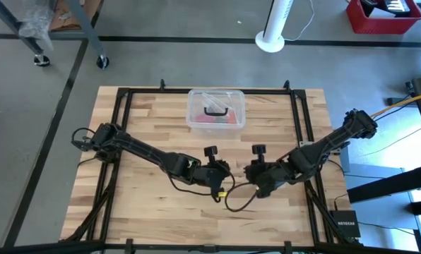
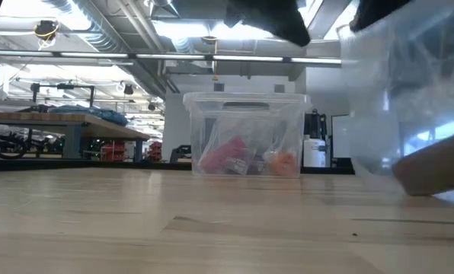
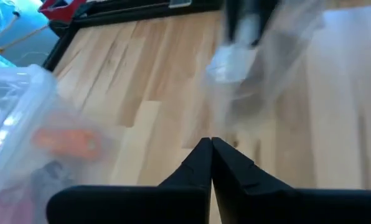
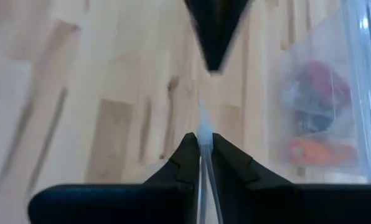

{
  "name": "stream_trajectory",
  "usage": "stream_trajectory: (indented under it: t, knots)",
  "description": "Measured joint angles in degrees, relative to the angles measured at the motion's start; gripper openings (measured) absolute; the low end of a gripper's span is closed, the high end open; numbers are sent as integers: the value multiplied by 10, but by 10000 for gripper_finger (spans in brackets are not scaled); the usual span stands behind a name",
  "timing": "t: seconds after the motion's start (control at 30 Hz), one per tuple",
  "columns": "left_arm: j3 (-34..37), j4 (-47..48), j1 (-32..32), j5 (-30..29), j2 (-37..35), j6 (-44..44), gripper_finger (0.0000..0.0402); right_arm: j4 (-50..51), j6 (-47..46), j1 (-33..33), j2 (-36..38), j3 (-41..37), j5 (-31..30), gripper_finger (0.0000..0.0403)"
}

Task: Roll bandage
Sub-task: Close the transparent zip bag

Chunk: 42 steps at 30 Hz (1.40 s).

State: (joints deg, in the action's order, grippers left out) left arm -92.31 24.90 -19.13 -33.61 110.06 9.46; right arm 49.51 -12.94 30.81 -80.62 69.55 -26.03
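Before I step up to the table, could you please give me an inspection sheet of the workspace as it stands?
Surface: wooden table in a black frame, no spills seen.
Job's things: a dull brown shape low behind the bag in the low view, probably the bandage; not seen rolled.
Clutter: clear plastic box with a black handle at the far middle, red and orange items inside; clear plastic bag.
Grippers: left gripper shut, nothing in it, mid-table; right gripper shut on the bag's film, facing it.
Cables: the arms' own black cables with a yellow tag, looped above the table by the grippers.
Surroundings: white fan base and red crate on the floor.
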Motion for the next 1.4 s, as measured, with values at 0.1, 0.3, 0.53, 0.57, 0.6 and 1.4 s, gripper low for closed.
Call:
stream_trajectory:
  t: [0.1, 0.3, 0.53, 0.57, 0.6, 1.4]
  knots:
    - [0, -24, -1, 2, 0, 2, 14, -5, -3, 11, 13, -35, -18, 33]
    - [0, -101, 2, 13, 29, -26, 87, -151, -14, 52, 84, -156, -95, 33]
    - [1, -178, 17, 56, 53, -62, 161, -317, -14, 72, 140, -279, -112, 33]
    - [1, -182, 18, 54, 53, -64, 166, -329, -16, 72, 141, -287, -117, 33]
    - [0, -186, 18, 55, 53, -70, 169, -337, -18, 72, 141, -292, -120, 33]
    - [0, -195, 18, 58, 53, -85, 11, -389, 12, 71, 141, -296, -118, 33]
